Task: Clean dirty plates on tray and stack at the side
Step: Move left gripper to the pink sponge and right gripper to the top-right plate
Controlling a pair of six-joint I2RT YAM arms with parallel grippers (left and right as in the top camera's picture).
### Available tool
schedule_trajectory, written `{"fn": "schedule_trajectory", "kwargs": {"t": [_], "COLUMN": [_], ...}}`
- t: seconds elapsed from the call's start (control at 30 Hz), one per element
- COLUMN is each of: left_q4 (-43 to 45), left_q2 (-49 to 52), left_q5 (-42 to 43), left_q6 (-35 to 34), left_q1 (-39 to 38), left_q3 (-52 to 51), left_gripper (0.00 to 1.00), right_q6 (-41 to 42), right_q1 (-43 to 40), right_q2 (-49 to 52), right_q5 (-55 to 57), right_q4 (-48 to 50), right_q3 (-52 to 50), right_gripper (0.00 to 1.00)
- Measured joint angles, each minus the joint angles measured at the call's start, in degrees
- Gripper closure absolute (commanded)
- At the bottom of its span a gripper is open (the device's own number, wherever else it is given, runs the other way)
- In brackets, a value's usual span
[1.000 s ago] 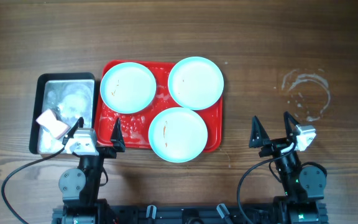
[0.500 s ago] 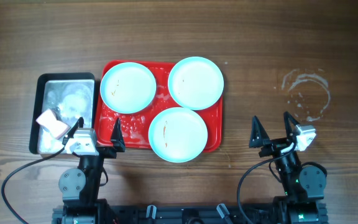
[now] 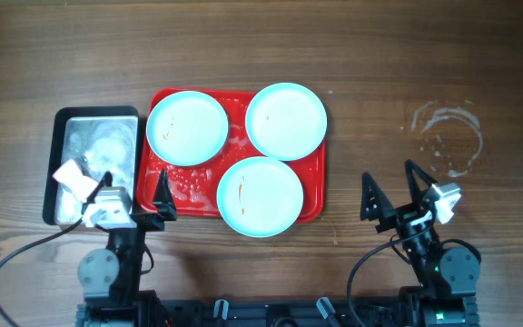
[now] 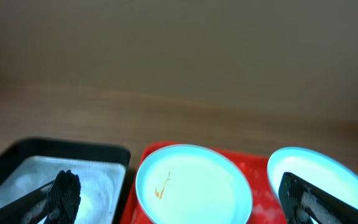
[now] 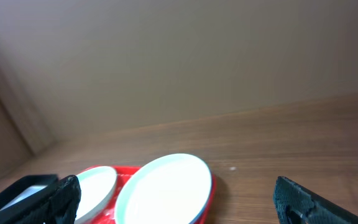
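Three pale turquoise plates lie on the red tray [image 3: 238,107]: one at the back left [image 3: 187,127] with a small orange smear, one at the back right [image 3: 285,121], one at the front [image 3: 261,195] with an orange smear. My left gripper [image 3: 135,193] is open and empty at the tray's front left corner. My right gripper [image 3: 390,192] is open and empty, well right of the tray. The left wrist view shows the smeared plate [image 4: 193,186] between the open fingers [image 4: 179,198]. The right wrist view shows a plate [image 5: 163,186] on the tray [image 5: 209,198] ahead of the open fingers [image 5: 176,200].
A grey metal pan with black rim [image 3: 58,173] sits left of the tray, holding foam and a white-pink sponge [image 3: 75,179]. A wet ring [image 3: 446,136] marks the wood at the back right. Bare wood lies right of the tray.
Both grippers have shifted slightly: the left one a little left and back, the right one a little left and up. Plates and tray have not moved.
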Motion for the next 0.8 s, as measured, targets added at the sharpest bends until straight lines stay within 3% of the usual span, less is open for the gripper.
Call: {"fn": "schedule_trajectory", "kwargs": {"t": [0.27,0.47,0.8], "left_q4": [-11.85,-22.91,-47.36], "left_q2": [10.82,24.50,47.93], "left_q5": [-0.04,0.20,0.66], "left_q6": [-1.16,-2.25,-4.98], "left_q1": [0.00,0.00,0.00], "left_q3": [18.47,35.10,63.41], "left_gripper": [0.00,0.00,0.00], "right_q6": [0.24,-0.11,-6.10], "right_q1": [0.00,0.00,0.04], "right_q2": [2.58,13.79,43.12], "right_q5": [-6.14,-9.14,-13.86], "right_q4": [-0.59,-7.93,-37.09], "right_q3": [5.88,18.32,53.81], "right_gripper": [0.00,0.00,0.00]}}
